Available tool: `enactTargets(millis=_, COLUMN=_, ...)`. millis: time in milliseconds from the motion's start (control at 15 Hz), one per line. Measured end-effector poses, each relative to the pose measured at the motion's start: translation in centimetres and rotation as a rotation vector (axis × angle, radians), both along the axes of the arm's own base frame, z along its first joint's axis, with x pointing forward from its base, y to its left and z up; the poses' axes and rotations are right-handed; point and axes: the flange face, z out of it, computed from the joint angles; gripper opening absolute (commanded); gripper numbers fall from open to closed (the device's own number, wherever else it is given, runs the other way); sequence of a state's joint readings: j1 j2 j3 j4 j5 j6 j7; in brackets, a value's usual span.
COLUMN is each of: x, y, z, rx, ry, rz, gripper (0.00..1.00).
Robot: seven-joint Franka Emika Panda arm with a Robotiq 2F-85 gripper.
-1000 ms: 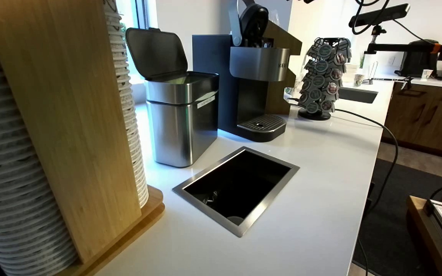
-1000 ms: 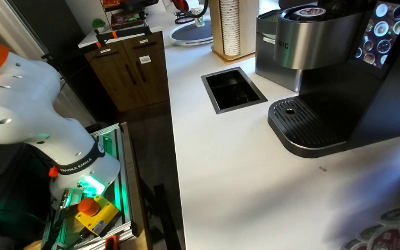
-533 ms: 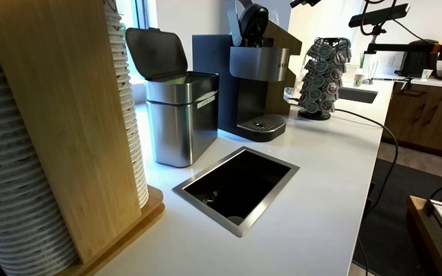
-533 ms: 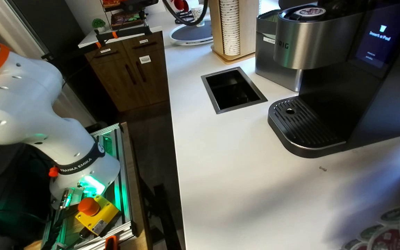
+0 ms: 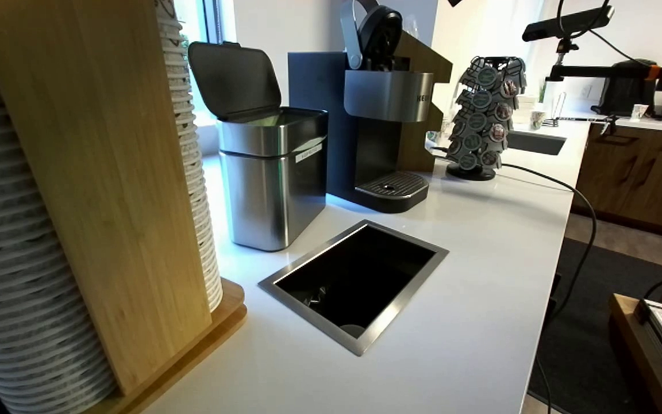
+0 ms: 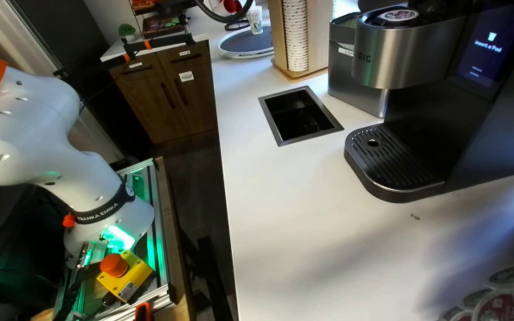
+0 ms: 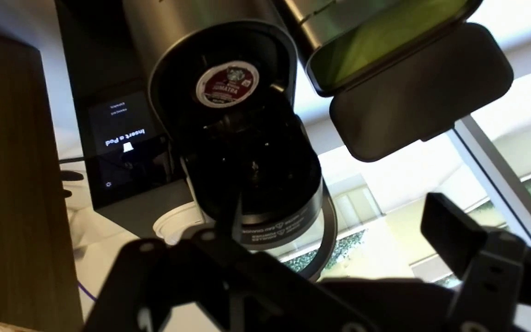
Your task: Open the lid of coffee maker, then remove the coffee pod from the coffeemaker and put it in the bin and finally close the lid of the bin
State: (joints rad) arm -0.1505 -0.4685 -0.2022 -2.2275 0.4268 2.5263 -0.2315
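Observation:
The coffee maker (image 5: pixel 388 95) stands on the counter, its lid (image 5: pixel 381 37) raised. In the wrist view the lid (image 7: pixel 265 180) is tipped back and a red-and-white coffee pod (image 7: pixel 227 85) sits in the holder. The pod's top (image 6: pixel 398 16) also shows in an exterior view. The steel bin (image 5: pixel 256 190) stands beside the machine, its dark lid (image 5: pixel 236 77) up; the wrist view shows this lid (image 7: pixel 417 97) and a green inside. My gripper (image 7: pixel 338 207) is open and empty, fingers wide apart, with the machine's lid beyond the left finger. Exterior views show at most a dark tip at the top edge.
A steel-framed opening (image 5: pixel 403 296) is set in the counter before the bin. A wooden cup stand (image 5: pixel 95 190) is close by. A pod rack (image 5: pixel 483 115) stands past the machine. The screen (image 6: pixel 484 44) reads "Insert a Pod". A cable hangs along the counter's edge.
The machine's screen has changed from cup pictures to "Insert a Pod". The arm and its cable have shifted a little; the dark tip at the top edge shows less. Both lids and the pod are unmoved.

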Motion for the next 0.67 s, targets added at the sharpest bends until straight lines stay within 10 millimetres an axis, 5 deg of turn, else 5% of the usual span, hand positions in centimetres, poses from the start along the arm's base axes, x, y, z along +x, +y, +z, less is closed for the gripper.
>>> enactTargets(millis=200, x=-0.1, y=2.2, z=-0.7, rx=-0.088, ry=0.002, rz=0.063, gripper=1.00)
enactTargets(millis=667, x=0.0, y=2.3, z=-0.7, rx=-0.172, ry=-0.010, rz=0.093, gripper=1.00)
